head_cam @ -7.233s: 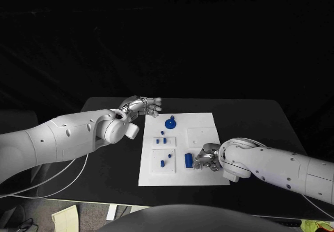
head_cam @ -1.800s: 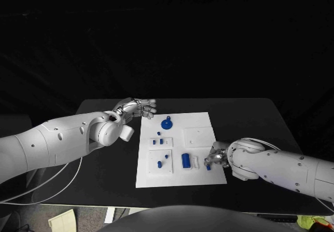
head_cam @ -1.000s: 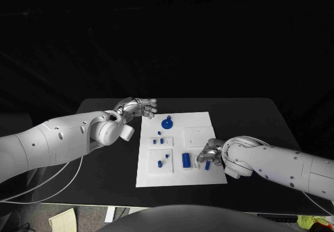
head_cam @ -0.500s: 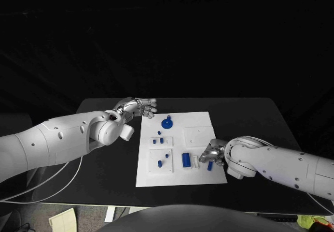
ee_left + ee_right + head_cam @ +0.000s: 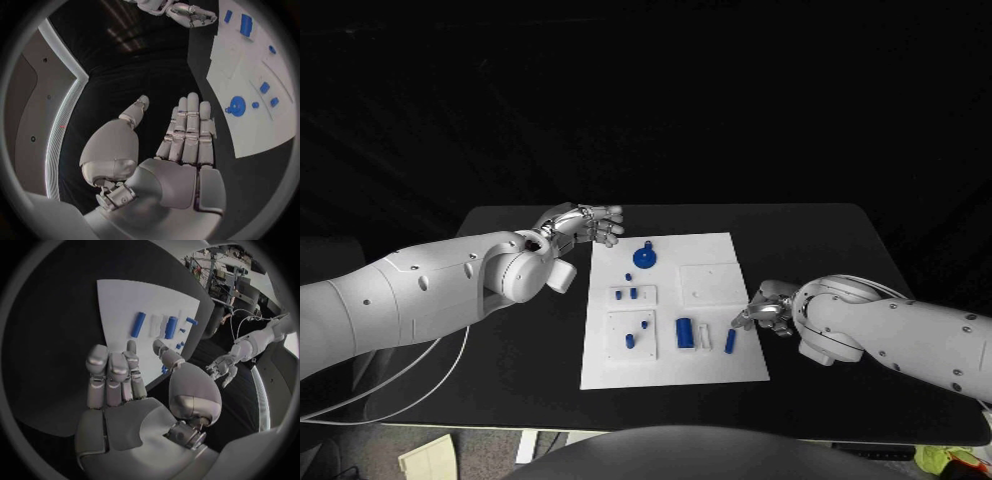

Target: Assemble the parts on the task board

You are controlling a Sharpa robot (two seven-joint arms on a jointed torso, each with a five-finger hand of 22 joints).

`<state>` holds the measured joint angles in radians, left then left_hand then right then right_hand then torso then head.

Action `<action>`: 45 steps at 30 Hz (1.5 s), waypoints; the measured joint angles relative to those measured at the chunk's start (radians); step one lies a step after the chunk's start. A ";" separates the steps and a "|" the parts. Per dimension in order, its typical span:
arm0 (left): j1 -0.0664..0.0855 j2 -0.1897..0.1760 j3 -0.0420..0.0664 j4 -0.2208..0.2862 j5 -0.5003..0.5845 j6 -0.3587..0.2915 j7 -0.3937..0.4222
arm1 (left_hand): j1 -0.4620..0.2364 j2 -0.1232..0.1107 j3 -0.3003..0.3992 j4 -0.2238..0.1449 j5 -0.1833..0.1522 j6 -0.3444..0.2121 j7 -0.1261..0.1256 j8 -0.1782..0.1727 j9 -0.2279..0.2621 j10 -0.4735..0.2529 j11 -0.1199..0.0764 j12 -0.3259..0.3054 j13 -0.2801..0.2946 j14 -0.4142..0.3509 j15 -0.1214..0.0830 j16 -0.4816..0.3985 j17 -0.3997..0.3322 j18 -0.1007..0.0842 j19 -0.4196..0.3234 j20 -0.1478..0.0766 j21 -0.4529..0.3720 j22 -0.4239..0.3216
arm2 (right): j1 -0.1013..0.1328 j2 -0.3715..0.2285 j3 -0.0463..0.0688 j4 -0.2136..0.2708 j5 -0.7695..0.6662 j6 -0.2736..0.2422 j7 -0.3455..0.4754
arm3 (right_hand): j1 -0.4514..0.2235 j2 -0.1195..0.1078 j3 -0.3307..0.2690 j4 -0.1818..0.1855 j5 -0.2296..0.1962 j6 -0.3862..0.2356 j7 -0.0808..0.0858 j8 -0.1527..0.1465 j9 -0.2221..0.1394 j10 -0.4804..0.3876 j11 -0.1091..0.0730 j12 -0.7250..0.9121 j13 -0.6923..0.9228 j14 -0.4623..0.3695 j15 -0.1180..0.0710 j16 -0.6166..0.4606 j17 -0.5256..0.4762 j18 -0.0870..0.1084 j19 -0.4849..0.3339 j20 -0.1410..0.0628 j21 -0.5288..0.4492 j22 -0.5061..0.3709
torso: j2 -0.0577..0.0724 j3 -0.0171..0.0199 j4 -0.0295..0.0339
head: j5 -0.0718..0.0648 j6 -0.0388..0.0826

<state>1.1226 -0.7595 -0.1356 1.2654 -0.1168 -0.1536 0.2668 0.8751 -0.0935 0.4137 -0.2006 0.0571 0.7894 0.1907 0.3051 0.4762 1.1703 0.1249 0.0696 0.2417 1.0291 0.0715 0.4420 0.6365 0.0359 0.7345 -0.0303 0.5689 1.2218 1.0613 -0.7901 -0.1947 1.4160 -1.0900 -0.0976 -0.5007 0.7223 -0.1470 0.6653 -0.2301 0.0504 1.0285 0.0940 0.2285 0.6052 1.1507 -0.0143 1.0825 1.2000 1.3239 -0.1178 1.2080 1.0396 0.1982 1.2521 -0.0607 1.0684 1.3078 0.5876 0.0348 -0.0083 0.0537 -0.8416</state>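
The white rectangular task board [image 5: 672, 310] lies in the middle of the black surface [image 5: 834, 240]. On it, a slim blue rod [image 5: 730, 340] rests loose near the right edge, just beside a thicker blue cylinder [image 5: 685, 333]; a round blue disc with a stem [image 5: 646, 257] sits toward the far end, and small blue pegs [image 5: 632, 293] lie left of centre. The right hand [image 5: 767, 308] hovers at the board's right edge, fingers mostly curled, holding nothing. The left hand [image 5: 589, 222] waits off the far left corner, fingers straight and spread, empty. The step looks like a gap between placements: next, the right hand must pinch the slim rod and bring it to its socket.
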 measured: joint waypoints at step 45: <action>0.000 0.003 0.000 0.000 0.000 0.008 -0.006 | 0.000 0.000 0.000 0.000 0.000 0.000 0.000 0.000 -0.001 0.000 0.000 0.000 -0.001 0.000 0.000 -0.004 0.004 0.000 0.000 0.000 0.000 0.002 | -0.083 0.149 -0.017 -0.094 -0.479 0.030 -0.038 | 0.074 0.011 -0.022 -0.061 0.001 0.011 -0.010 0.027 0.422 0.002 0.002 -0.004 0.005 -0.002 -0.002 0.000 0.001 0.001 -0.009 -0.008 0.000 0.000 | 0.001 0.0021 0.0020 | -0.008 -0.003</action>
<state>1.1226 -0.7565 -0.1358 1.2650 -0.1167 -0.1452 0.2605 0.8751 -0.0935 0.4137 -0.2006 0.0571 0.7893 0.1907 0.3051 0.4755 1.1702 0.1250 0.0696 0.2411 1.0291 0.0715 0.4381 0.6400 0.0358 0.7345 -0.0304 0.5690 1.2242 0.9783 -0.6409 -0.2121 1.3224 -1.5687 -0.0672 -0.5386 0.7959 -0.1363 0.6435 -0.2911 0.0513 1.0397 0.0845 0.2555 1.0270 1.1527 -0.0125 1.0789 1.2051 1.3221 -0.1197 1.2082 1.0407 0.1995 1.2430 -0.0692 1.0686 1.3074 0.5884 0.0369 -0.0063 0.0458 -0.8446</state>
